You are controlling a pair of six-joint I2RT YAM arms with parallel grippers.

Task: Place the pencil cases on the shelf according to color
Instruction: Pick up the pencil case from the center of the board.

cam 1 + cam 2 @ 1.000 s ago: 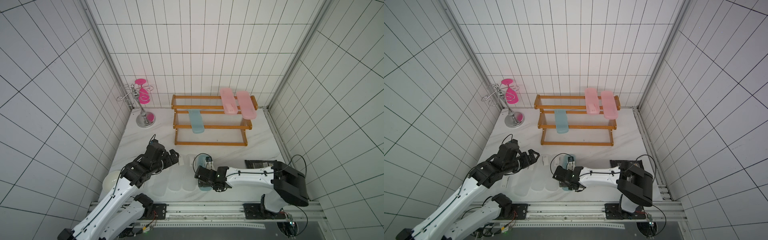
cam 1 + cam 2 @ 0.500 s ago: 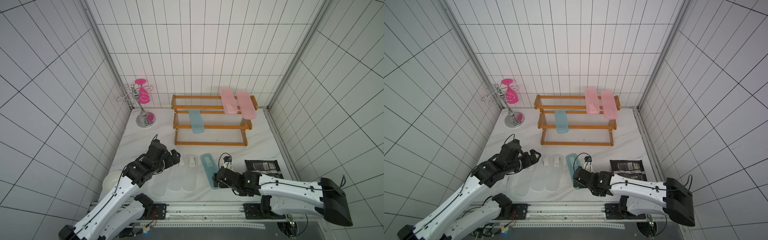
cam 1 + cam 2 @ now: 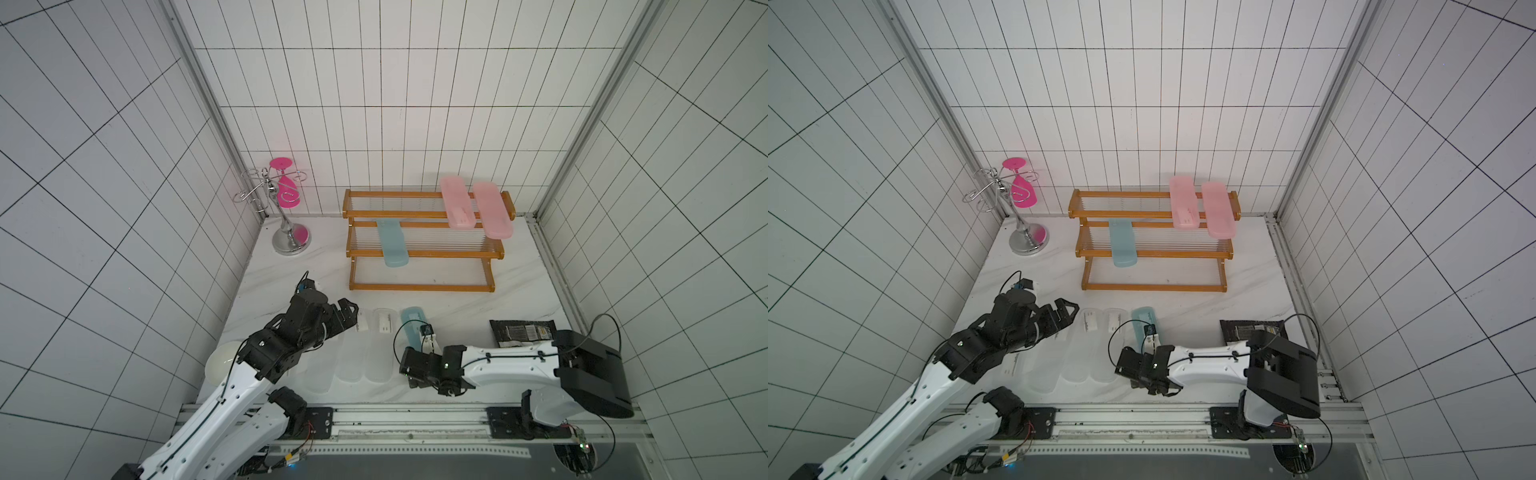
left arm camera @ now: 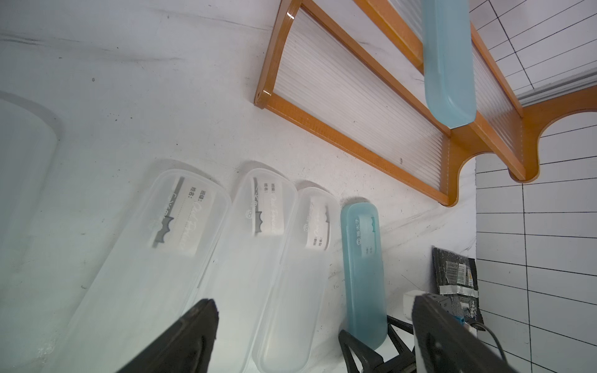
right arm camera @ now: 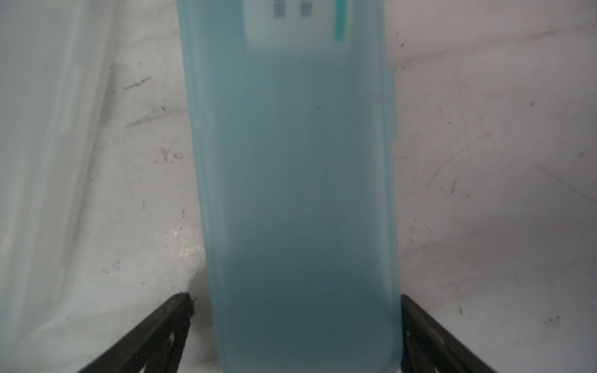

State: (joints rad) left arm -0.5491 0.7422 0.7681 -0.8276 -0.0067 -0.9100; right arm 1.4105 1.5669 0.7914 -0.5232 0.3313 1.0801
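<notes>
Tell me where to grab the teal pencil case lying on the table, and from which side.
Grip the teal pencil case across its narrow width near the rounded end nearest the robot, coming along its length from that end. It lies flat, long and narrow, with a clear case close beside it; the open right gripper straddles that end.

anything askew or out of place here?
Nothing spilled or damaged. Two pink cases on the top tier and a teal case on the middle tier overhang the front rails of the shelf. A black foil packet lies on the table.
</notes>
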